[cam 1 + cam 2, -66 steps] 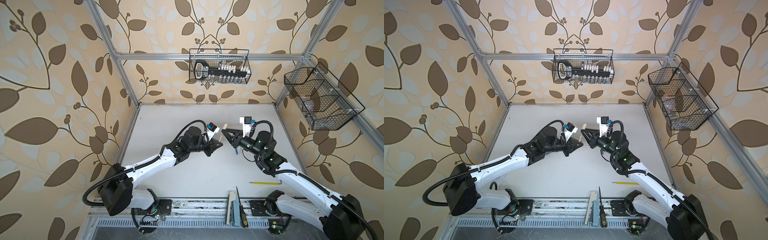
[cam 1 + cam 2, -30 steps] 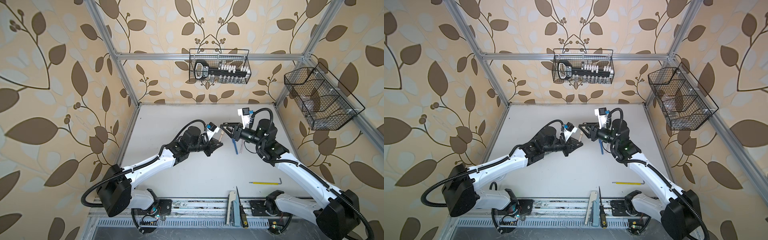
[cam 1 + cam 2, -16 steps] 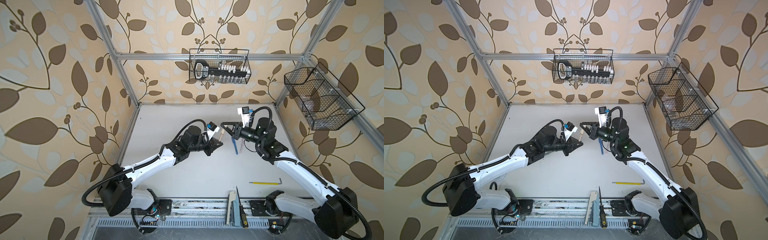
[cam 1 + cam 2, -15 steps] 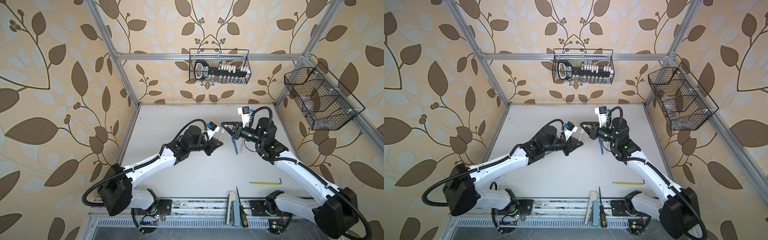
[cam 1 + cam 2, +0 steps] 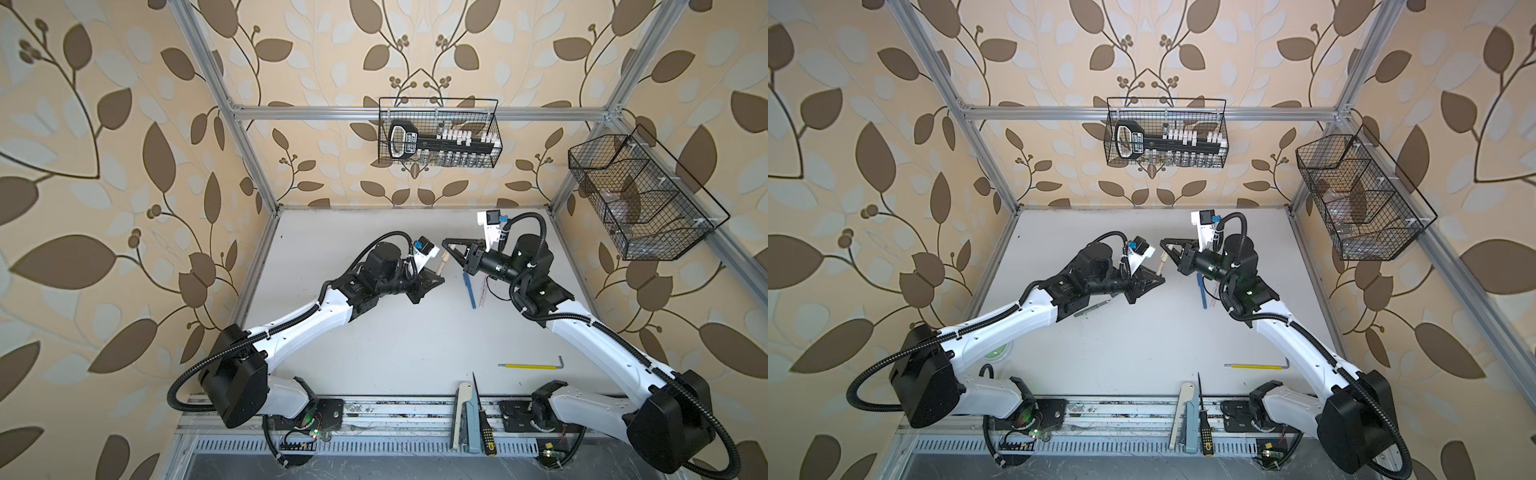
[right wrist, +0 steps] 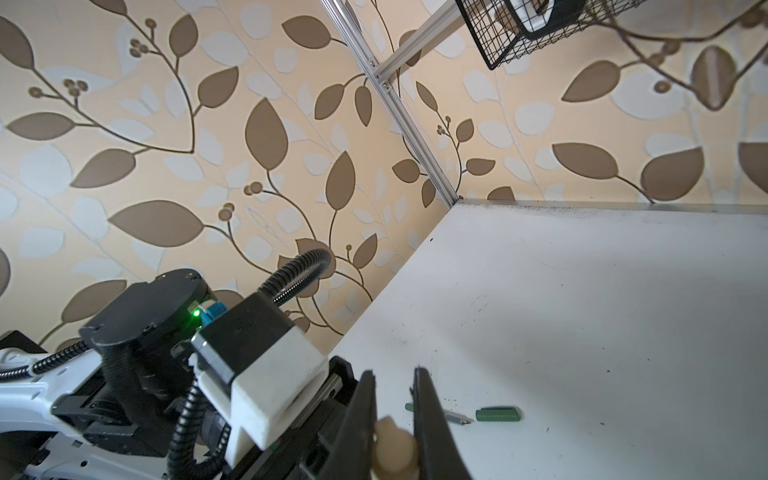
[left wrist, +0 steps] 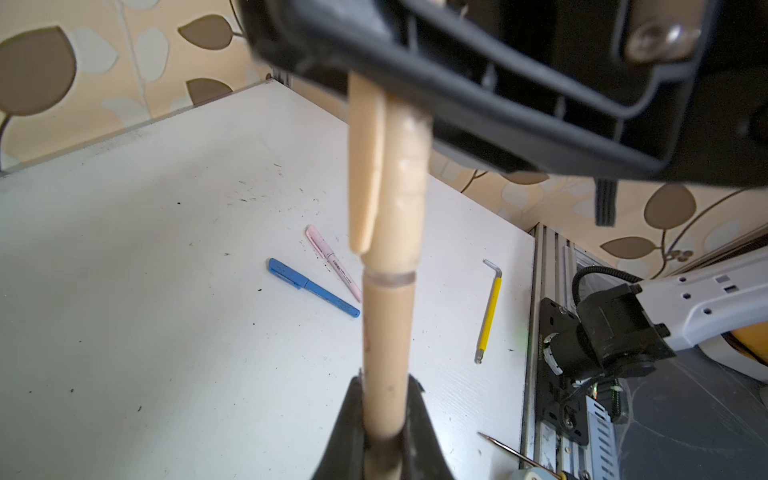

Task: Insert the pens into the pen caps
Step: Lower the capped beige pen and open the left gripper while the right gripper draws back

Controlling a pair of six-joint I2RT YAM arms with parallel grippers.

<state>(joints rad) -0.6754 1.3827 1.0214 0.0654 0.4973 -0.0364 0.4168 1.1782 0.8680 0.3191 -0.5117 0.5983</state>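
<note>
Tan pen point(image 7: 386, 345) is clamped by left gripper point(image 7: 384, 380); tan cap point(image 7: 401, 187), on that pen's end, is pinched by right gripper point(image 6: 394, 372).

The right end effector point(image 6: 392, 374) is near the middle of the desk point(image 5: 395, 332) and still points left. Its jaws, spread wide a second ago, have been brought together about the end of the tan pen cap point(image 7: 401, 174).

Tan pen point(image 7: 386, 332), tan cap point(image 7: 401, 178); blue pen point(image 7: 313, 287), pink pen point(image 7: 332, 262); walls point(image 5: 104, 166) beige, brown leaves.
</note>
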